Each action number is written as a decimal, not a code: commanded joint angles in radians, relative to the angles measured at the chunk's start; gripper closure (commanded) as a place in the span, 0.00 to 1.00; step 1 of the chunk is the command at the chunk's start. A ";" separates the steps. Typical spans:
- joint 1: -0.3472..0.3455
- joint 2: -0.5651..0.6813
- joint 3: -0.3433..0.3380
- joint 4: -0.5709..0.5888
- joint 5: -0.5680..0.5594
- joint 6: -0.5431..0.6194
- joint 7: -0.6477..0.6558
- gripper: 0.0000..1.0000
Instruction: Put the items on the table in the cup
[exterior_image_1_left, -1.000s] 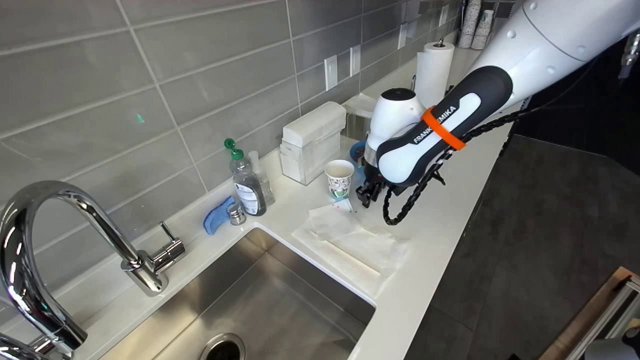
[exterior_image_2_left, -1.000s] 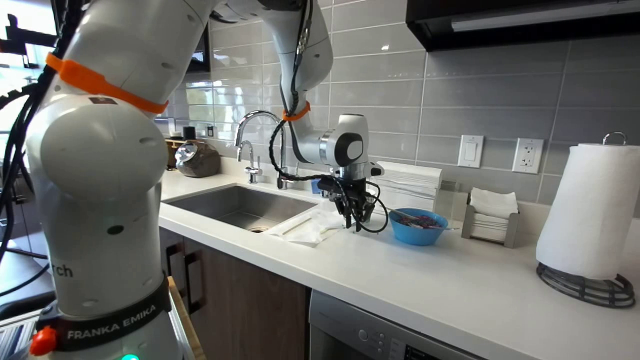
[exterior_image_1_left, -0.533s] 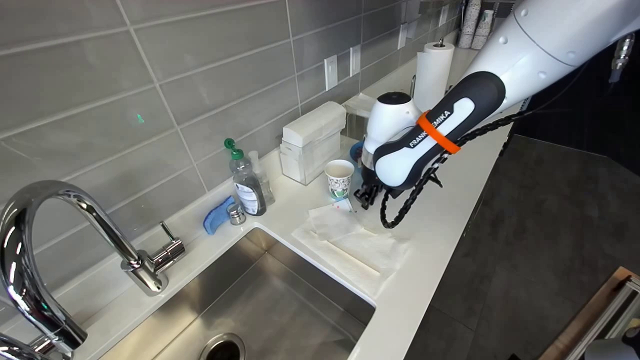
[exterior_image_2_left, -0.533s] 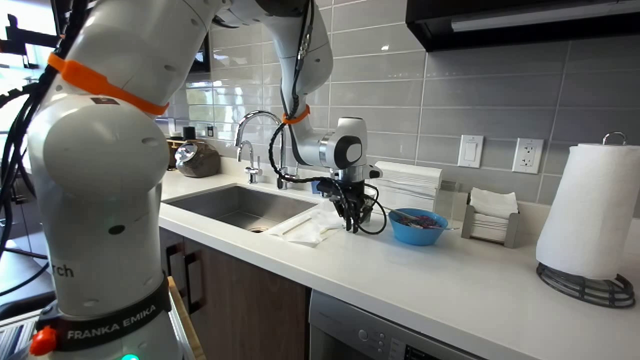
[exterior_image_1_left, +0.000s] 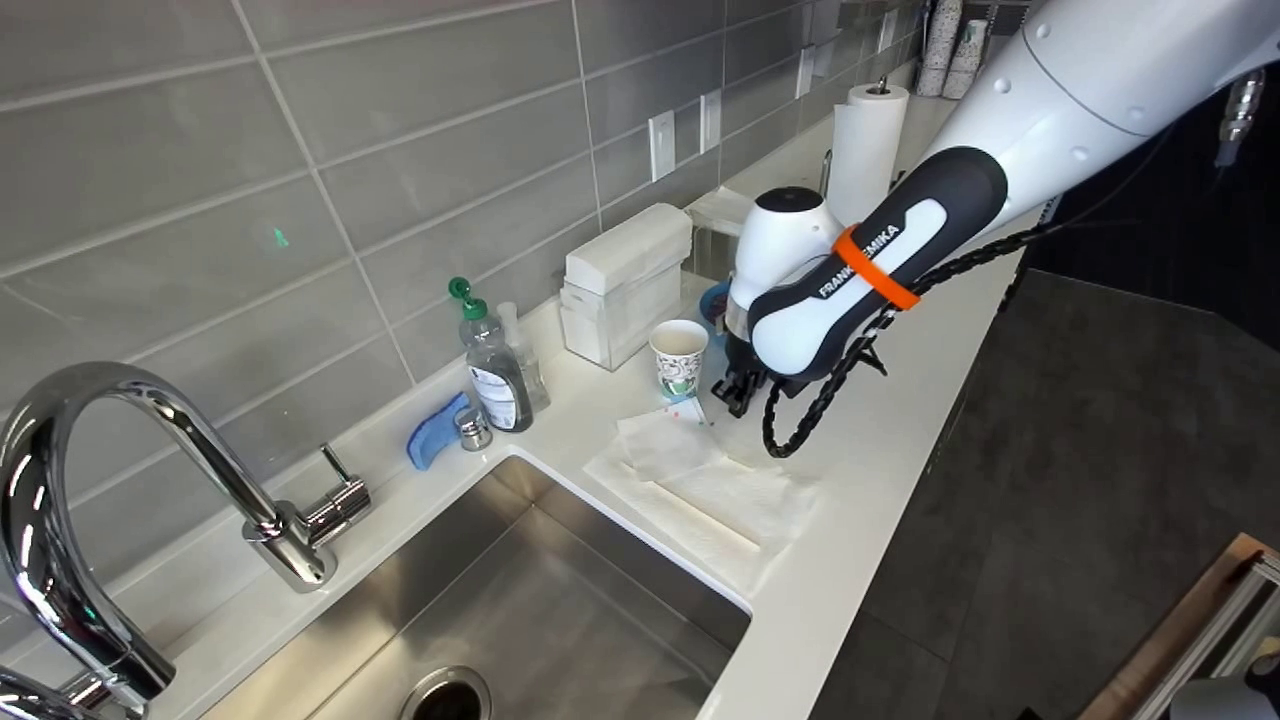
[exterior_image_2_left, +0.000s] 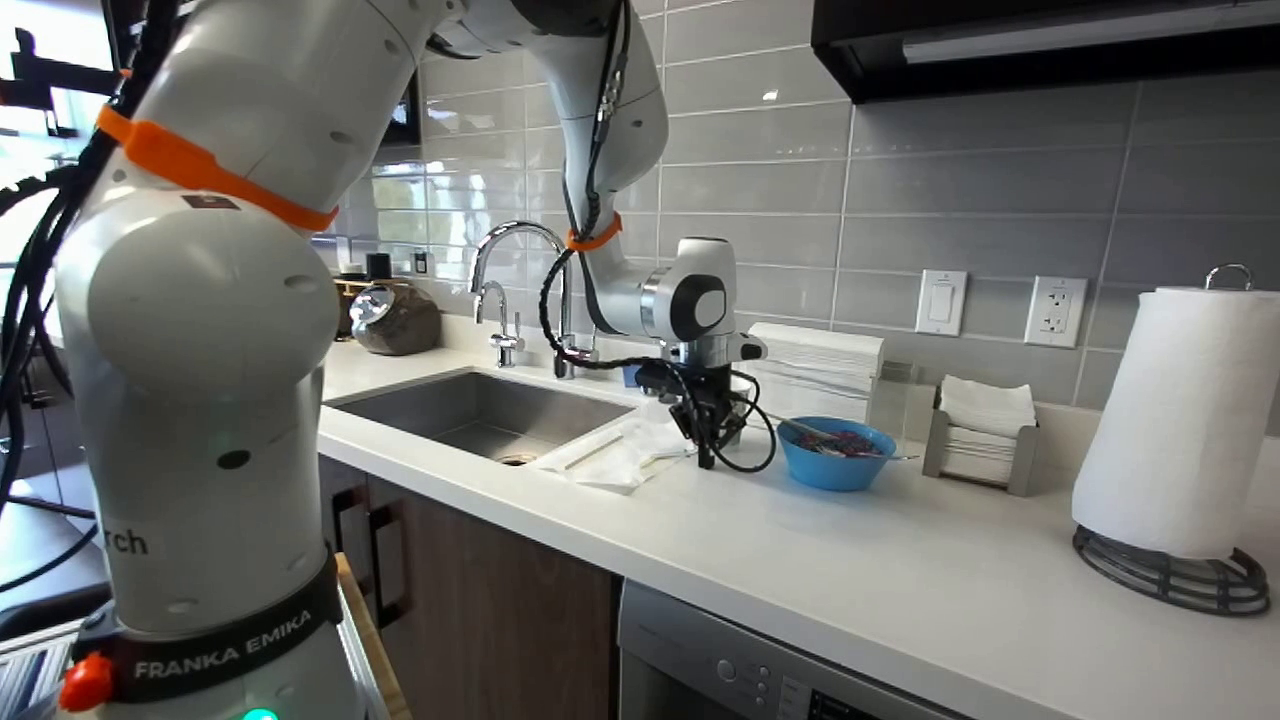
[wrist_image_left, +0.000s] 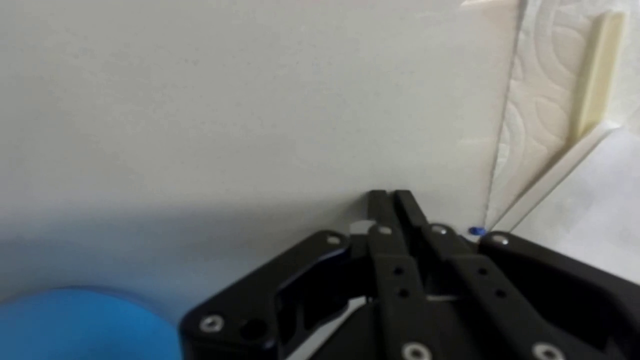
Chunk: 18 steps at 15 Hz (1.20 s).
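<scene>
Smooth white countertop (exterior_image_1_left: 880, 450) bears a white cup (exterior_image_1_left: 679, 362), dark swirls above green, near the closed hand (wrist_image_left: 390, 195).

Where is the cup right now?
In an exterior view, the cup stands upright on the counter near the picture's middle, just left of the gripper.
</scene>
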 joint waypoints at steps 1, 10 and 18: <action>0.015 0.017 -0.012 0.014 -0.022 0.019 0.018 0.98; 0.042 -0.143 -0.046 0.000 -0.055 -0.073 0.106 0.99; 0.036 -0.224 -0.019 -0.007 -0.077 0.048 0.107 0.99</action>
